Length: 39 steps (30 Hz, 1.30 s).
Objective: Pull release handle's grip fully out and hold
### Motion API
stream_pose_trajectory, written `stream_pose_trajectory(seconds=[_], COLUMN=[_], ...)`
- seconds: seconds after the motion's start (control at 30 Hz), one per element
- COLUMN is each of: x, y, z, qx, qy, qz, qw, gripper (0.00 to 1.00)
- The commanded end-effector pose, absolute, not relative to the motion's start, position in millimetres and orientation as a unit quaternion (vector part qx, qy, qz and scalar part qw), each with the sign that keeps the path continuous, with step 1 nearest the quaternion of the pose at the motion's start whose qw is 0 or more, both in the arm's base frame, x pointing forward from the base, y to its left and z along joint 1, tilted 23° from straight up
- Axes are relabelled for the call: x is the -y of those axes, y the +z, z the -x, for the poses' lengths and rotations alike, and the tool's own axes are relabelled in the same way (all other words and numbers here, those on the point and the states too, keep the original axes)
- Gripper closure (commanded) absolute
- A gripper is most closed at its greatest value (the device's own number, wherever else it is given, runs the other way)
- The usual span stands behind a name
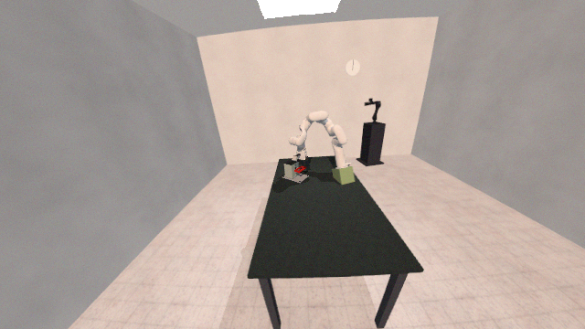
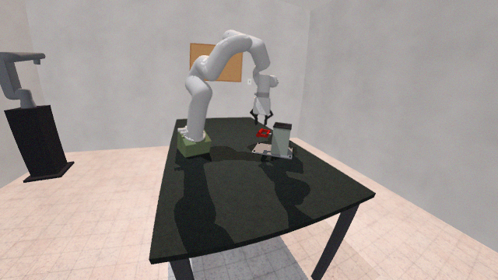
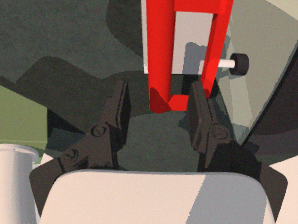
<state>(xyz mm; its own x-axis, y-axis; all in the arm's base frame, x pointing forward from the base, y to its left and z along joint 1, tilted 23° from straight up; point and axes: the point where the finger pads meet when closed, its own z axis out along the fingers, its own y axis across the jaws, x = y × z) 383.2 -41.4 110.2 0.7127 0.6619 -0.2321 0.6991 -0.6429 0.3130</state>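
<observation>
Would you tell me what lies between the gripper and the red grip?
Nothing: in the exterior view the open gripper hangs above the red grip, only air between.

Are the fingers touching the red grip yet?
Apart. In the exterior view the open gripper hangs above the red grip, with the table showing between fingertips and grip.

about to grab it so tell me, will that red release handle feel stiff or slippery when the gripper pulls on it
The red handle looks like a rigid rectangular loop, so it probably won't flex. Its grip bar looks smooth and round, so the open gripper, poised just above it, may slip unless it closes squarely on the bar. A slim rod ties it to the housing, so it likely slides straight rather than swinging.
</observation>
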Motion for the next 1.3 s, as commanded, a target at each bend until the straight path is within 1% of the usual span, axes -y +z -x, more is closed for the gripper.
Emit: stream_pose_trajectory(seconds=[0.0,0.57,1.27], x=[44,50,50], y=[104,89,87], z=[-385,-387,-387], qx=[-0.376,-0.376,-0.376], qy=[-0.047,-0.047,-0.047], qz=[-0.905,-0.905,-0.905], qw=[0.193,0.193,0.193], gripper=[0.48,0.48,0.48])
